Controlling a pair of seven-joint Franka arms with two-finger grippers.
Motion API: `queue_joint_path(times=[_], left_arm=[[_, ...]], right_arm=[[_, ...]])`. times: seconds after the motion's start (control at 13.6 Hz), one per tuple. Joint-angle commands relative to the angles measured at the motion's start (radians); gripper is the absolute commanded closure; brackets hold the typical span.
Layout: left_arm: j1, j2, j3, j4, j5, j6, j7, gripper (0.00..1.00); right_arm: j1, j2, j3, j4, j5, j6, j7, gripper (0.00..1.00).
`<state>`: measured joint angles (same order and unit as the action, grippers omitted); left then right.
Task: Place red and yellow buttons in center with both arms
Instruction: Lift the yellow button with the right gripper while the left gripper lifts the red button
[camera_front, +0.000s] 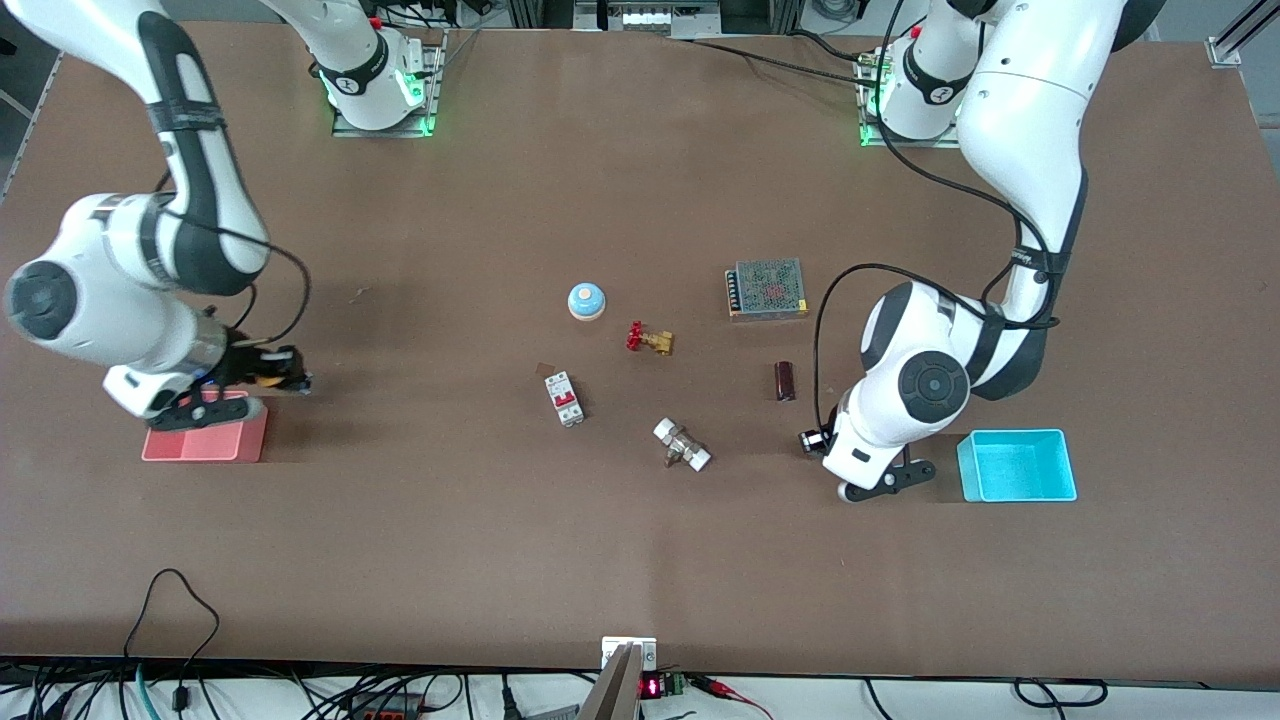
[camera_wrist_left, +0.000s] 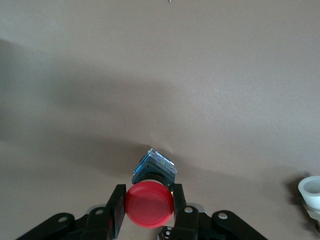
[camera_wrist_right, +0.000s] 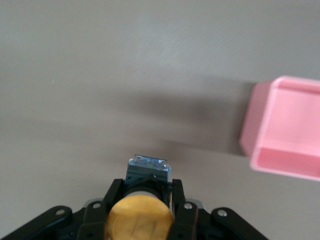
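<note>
1. I have the left gripper (camera_wrist_left: 149, 212) clamped on the red button (camera_wrist_left: 149, 204): in the left wrist view the red cap sits between the two fingers, its dark body pointing away from the camera, over bare tabletop (camera_front: 640, 540). In the front view this gripper (camera_front: 815, 440) is at centre-right of the frame, up off the table, just beside the cyan tray (camera_front: 1017, 466).
2. The right gripper (camera_wrist_right: 141, 212) is closed around the yellow button (camera_wrist_right: 140, 218), cap toward the wrist camera, body pointing outward. In the front view it (camera_front: 290, 380) hangs at the left of the frame, over the edge of the pink tray (camera_front: 205, 440).
3. Key relation: the open centre lies between the two grippers, so each must travel inward toward the other. My judgement is that the left gripper is the closer one to the middle.
4. The middle is crowded: blue dome (camera_front: 586, 301), brass valve (camera_front: 650, 339), circuit breaker (camera_front: 564, 398), white fitting (camera_front: 682, 445), dark cylinder (camera_front: 785, 381), mesh-topped box (camera_front: 767, 288). I would aim for bare patches among them.
5. Containers: the cyan tray looks empty; the pink tray shows nothing inside where visible, though the right arm covers part of it.
</note>
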<state>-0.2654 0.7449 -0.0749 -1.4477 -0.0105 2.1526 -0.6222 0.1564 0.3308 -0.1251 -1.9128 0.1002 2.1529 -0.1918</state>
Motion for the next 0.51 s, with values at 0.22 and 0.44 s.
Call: queue_joint_path(times=[0.22,0.44], left_arm=[[-0.017,0.004,0.009,-0.006,-0.002,0.012,-0.014,0.67],[-0.015,0.005,0.009,0.001,0.0,0.01,-0.011,0.38]], right_arm=[[0.103,-0.066,-0.002,-0.121,0.012,0.03,0.147,0.76],[0.118,-0.023,-0.002,-0.121,0.013,0.071,0.166,0.76]])
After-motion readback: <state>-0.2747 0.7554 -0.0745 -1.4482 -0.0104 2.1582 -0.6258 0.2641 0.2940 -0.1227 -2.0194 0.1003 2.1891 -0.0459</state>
